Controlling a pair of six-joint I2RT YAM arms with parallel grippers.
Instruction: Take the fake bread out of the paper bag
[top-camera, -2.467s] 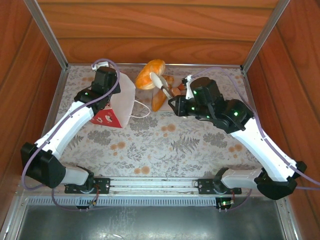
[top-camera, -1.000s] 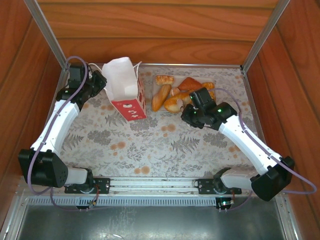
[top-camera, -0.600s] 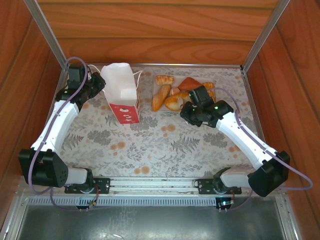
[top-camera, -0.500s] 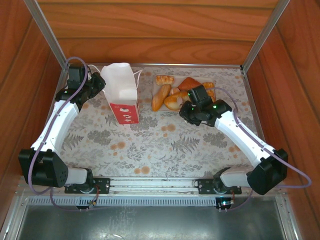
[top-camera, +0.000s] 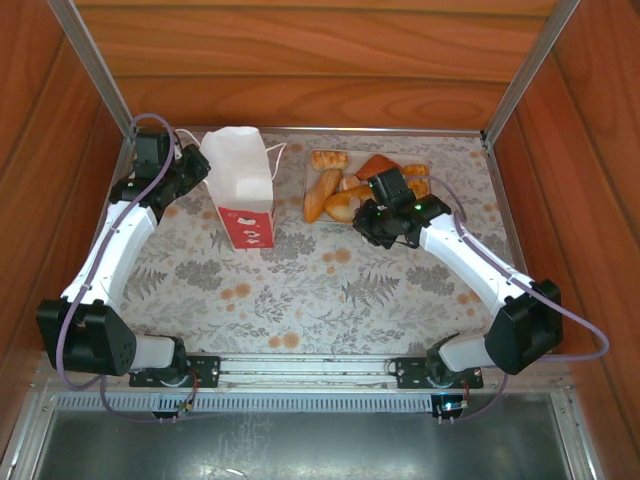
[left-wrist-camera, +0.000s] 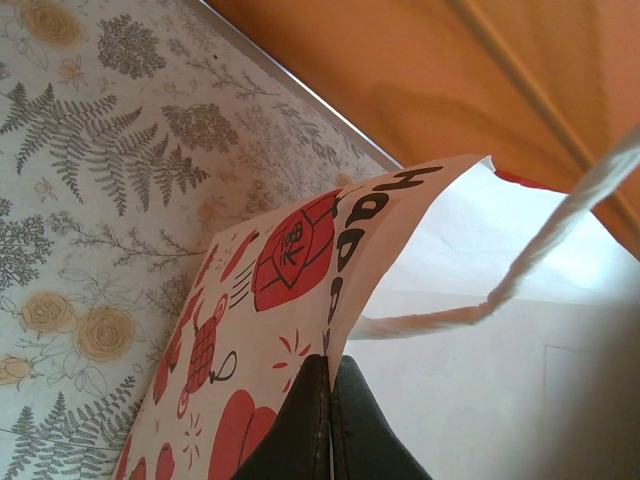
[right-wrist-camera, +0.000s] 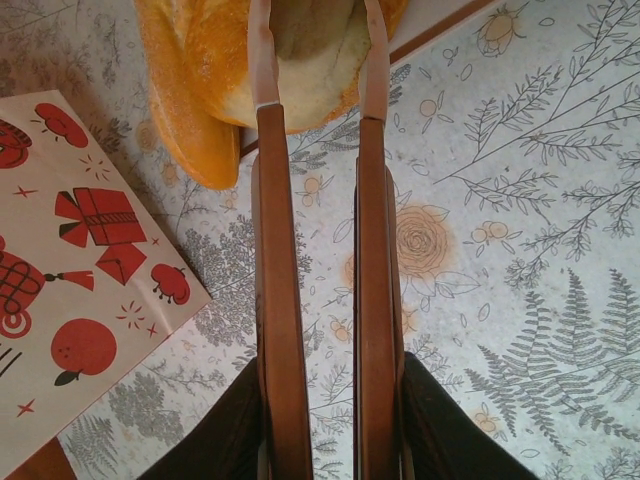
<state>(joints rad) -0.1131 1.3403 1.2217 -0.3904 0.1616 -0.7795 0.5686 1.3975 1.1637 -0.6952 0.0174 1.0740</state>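
Alignment call: fake bread (top-camera: 345, 192) lies on the tray (right-wrist-camera: 425, 10), straight ahead of the right gripper (right-wrist-camera: 325, 430), clenched on tongs (right-wrist-camera: 280, 250) whose long axis points at one roll. We see the left gripper (left-wrist-camera: 329, 370) pinching the paper bag (top-camera: 240, 185) rim; the right arm is nearer.

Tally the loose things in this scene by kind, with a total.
Golden-brown toy bread pieces: at least 6 in view
White-and-red paper bag: 1
Pale flat tray: 1
Brown tongs: 1
Total: at least 9
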